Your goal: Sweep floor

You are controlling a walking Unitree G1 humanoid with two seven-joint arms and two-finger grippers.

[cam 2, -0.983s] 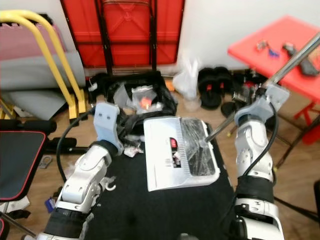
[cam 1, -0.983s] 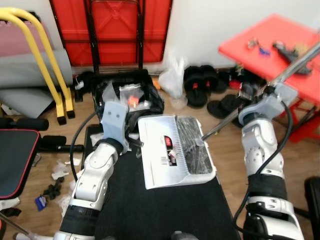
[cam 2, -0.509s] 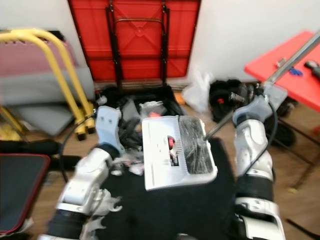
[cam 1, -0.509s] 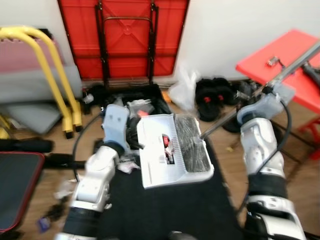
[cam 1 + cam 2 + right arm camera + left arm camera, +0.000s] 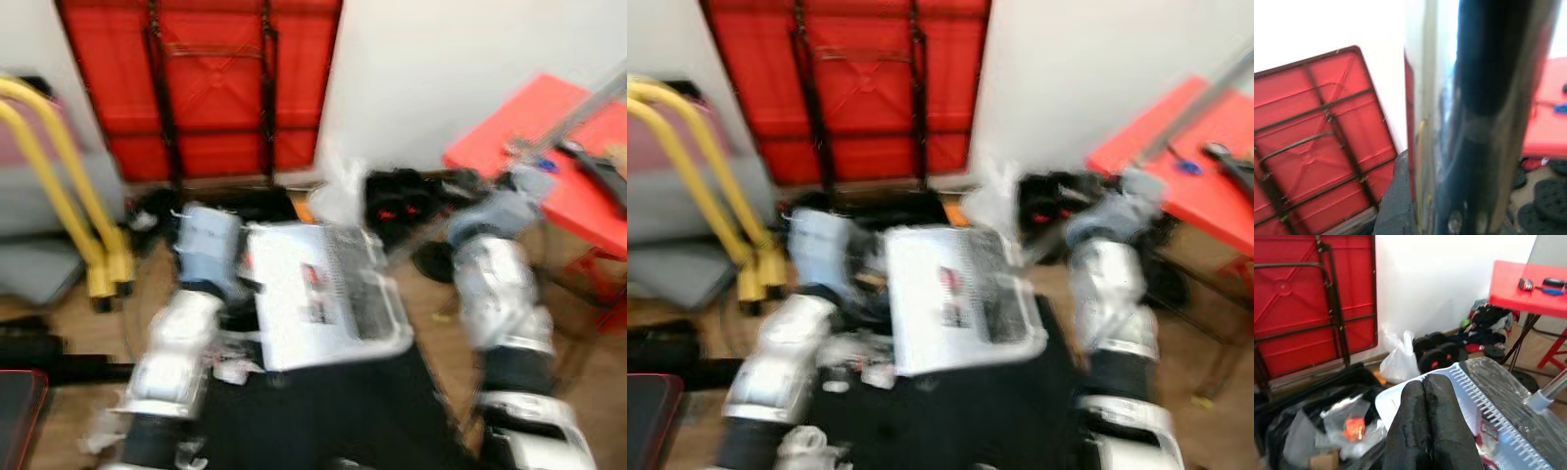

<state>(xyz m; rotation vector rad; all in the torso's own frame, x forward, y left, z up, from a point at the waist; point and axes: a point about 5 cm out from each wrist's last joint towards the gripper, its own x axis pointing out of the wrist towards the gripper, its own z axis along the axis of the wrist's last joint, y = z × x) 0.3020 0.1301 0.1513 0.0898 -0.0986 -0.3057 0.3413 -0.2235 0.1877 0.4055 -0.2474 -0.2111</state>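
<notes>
Pretty cramped corner here. A folded red table (image 5: 196,88) leans on the white wall straight ahead, a yellow curved frame (image 5: 59,186) crowds the left, and a second red table (image 5: 1205,157) juts in from the right, so the only open floor (image 5: 431,304) is some wood on the left and a thin strip between the black mat (image 5: 333,411) and that table's legs.

The white plastic dustpan (image 5: 313,294) with its ridged comb edge sits in the middle, held up in front of the robot. The left gripper (image 5: 1425,431) has its black fingers pressed shut together right at the dustpan's rim (can't say for sure it's pinching it). The right gripper (image 5: 1415,205) is clamped around the shiny metal broom handle (image 5: 1484,112), which slants up toward the red table.

Behind the dustpan: an open black bag (image 5: 1312,416) with crinkly wrappers, a white plastic bag (image 5: 1399,363) and dark dumbbells (image 5: 1437,352) by the wall.
</notes>
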